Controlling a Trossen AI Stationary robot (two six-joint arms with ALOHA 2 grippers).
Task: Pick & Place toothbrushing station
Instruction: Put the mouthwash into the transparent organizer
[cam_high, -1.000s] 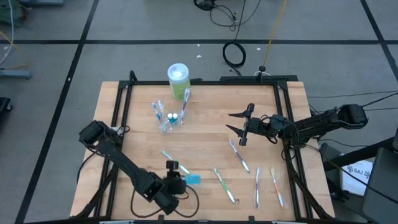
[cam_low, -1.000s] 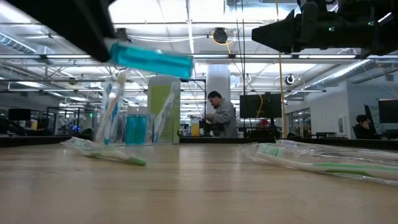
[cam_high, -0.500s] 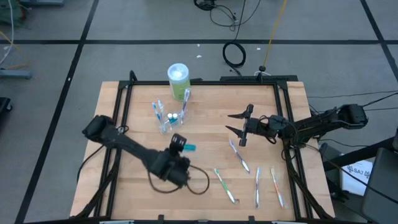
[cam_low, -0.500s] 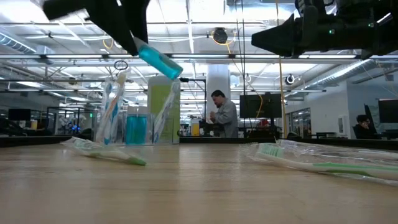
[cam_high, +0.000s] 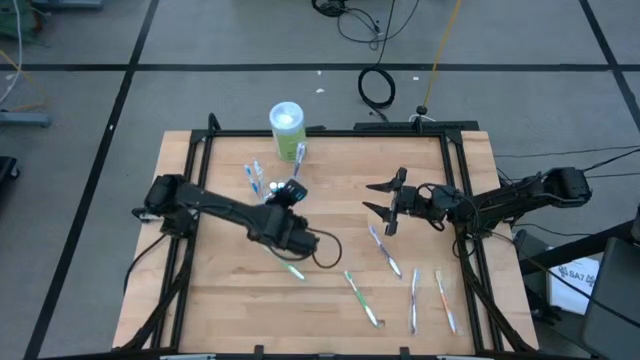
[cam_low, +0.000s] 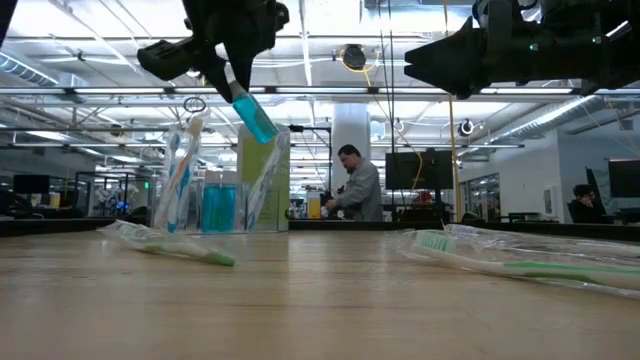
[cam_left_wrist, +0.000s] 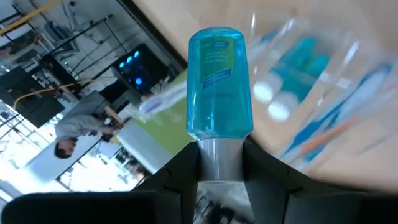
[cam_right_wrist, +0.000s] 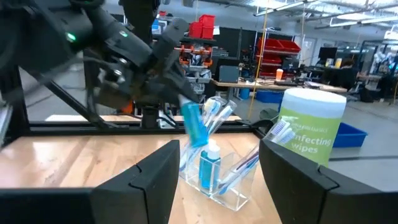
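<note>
Left gripper (cam_high: 293, 189) fingers clenched on a blue toothpaste tube (cam_left_wrist: 219, 81), just above the clear cup (cam_right_wrist: 217, 171) — far-left on the counter (cam_high: 330, 180). Right gripper (cam_high: 385, 200) fingers spread, hovering right.

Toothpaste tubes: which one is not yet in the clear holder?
The blue toothpaste tube clamped in the left claw, held in the air over the clear holder; the other tubes stand inside it.

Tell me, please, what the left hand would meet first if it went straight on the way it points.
Probably the clear holder with its tubes and brushes: the left hand, shut on a blue toothpaste tube, aims the tube there, though depth is uncertain.
</note>
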